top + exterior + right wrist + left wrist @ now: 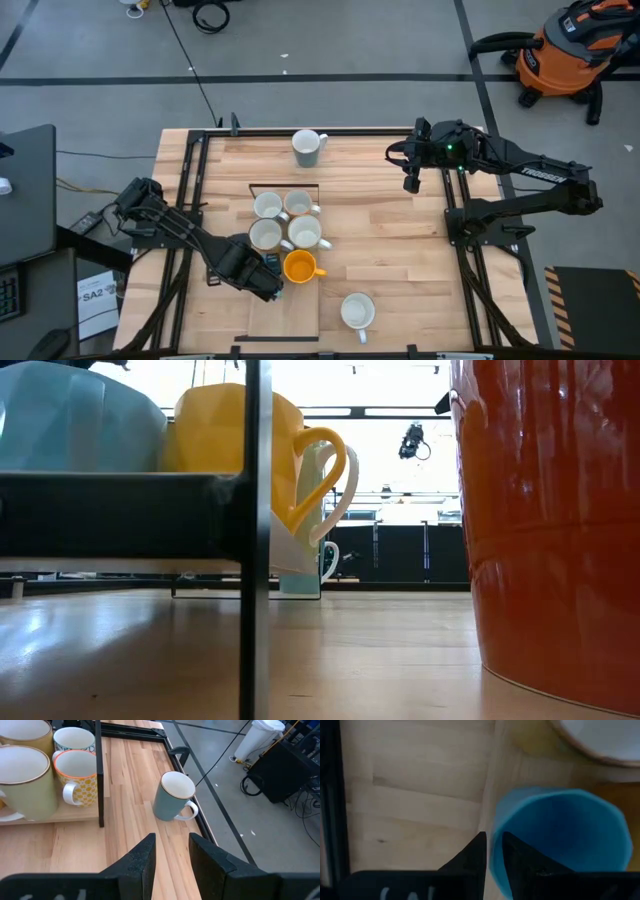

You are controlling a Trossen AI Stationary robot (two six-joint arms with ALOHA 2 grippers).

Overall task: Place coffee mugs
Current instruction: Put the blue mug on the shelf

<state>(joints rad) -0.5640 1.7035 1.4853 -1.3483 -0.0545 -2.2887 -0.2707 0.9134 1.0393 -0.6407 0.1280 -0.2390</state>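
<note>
Several coffee mugs stand on a raised wooden board point(296, 318) at mid-table: four cream or white ones point(285, 220) in a square, with a yellow-orange one point(299, 266) nearer. Beside it stands a bright blue mug point(560, 835), upright on its base. My left gripper point(493, 851) points down over it, open, one finger inside the blue wall and one outside. A grey-green mug point(173, 796) stands alone near the far edge. Near the front edge stands a mug with a white inside point(357, 311). My right gripper point(172, 851) hovers open at the far right.
Black frame rails point(186, 200) run along both sides of the table, and a black bar point(256, 540) crosses the low view. The mug near the front edge fills that view's right side as a red-orange wall point(550, 510). Bare wood point(390, 240) lies right of the board.
</note>
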